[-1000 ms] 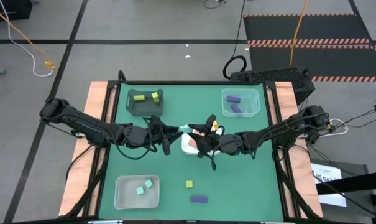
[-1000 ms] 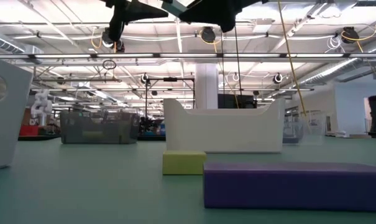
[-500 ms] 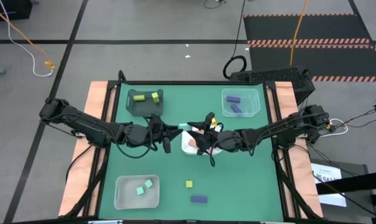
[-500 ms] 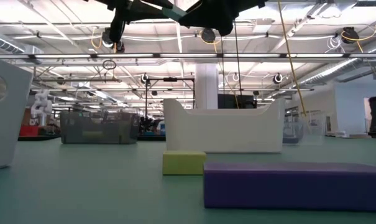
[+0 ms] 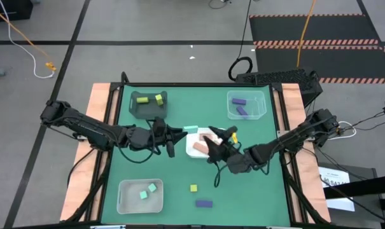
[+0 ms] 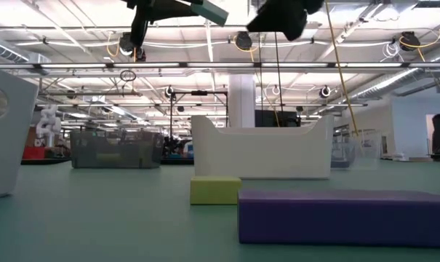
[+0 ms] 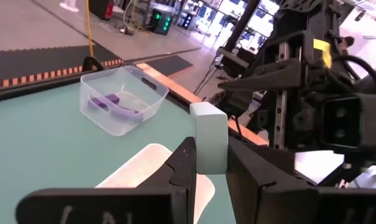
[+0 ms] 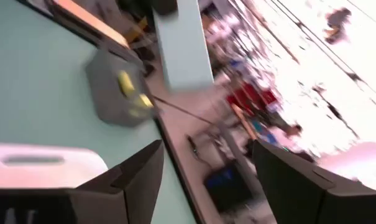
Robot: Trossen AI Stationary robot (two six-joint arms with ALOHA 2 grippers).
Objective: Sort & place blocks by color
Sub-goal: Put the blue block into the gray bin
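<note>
Mint block [image 7: 209, 138] passed to left pincer [image 7: 210, 167]

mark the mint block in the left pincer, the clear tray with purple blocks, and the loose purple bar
mint block [image 7: 210, 138], left wrist view, its front face.
clear tray [image 5: 263, 97], high view, its rim's right corner.
purple bar [image 5: 203, 203], high view, its middle.

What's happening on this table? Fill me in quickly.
The two arms are sorting blocks by color. The left gripper is shut on a mint green block, held above the white tray at mid-table. The right gripper, open and empty, is beside it. A yellow cube and purple bar lie loose on the mat.
</note>
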